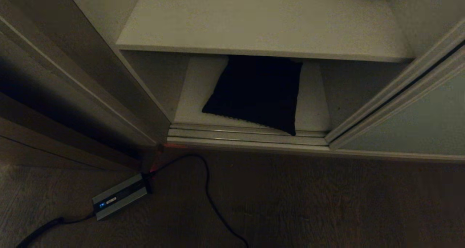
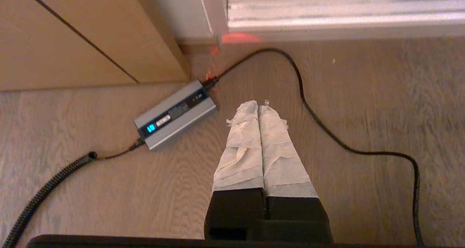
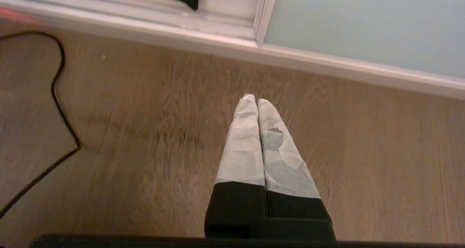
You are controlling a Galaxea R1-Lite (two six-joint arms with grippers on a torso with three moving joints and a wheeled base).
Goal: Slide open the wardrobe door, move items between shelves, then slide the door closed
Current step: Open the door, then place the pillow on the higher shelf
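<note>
A silver box and its cable lie on the floor at left; the left gripper and right gripper hang over bare floor, each pressed together and empty. One cushion sits on the lower of two shelves — door slid right. Best reach: low, spread wide, clearing the track.
</note>
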